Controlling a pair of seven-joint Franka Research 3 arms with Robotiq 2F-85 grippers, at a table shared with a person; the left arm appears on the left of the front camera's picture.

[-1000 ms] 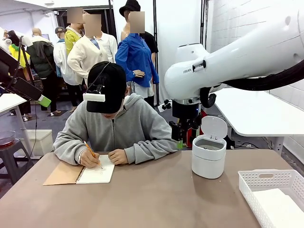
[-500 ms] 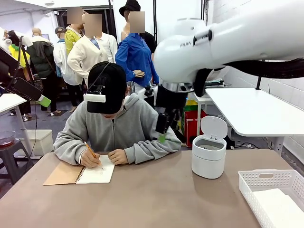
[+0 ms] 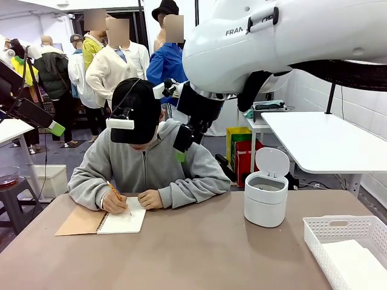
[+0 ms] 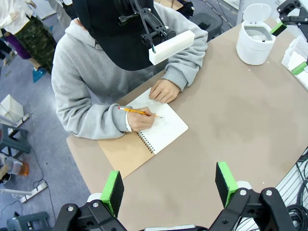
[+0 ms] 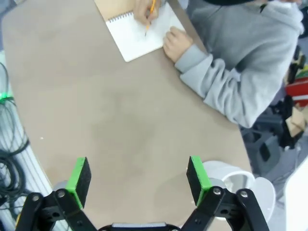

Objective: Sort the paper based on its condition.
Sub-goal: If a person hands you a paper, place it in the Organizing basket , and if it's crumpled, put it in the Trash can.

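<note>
Both robot hands are empty, fingers spread apart. The left hand point(image 4: 169, 190) hangs high over the near left of the surface point(image 3: 199, 254), looking down at a slant on the person point(image 3: 151, 169) and the open notebook point(image 4: 156, 127). The right hand point(image 3: 181, 150) is raised by the person's shoulder, over the middle of the surface, between the notebook and the open-lidded bin point(image 3: 265, 198). The paper in sight is a smooth white sheet point(image 3: 358, 266) lying flat in the basket point(image 3: 335, 228) at the near right corner, well apart from both hands. The person is writing with a pencil point(image 4: 137, 111) on the notebook's page, bound at its spiral edge, its long side seemingly running from the person toward the robot. The next piece probably comes off that page, so what counts is that the notebook lies left of the right hand and beneath the left one; the left arm looks nearer, though bin and basket sit on the right arm's side
</note>
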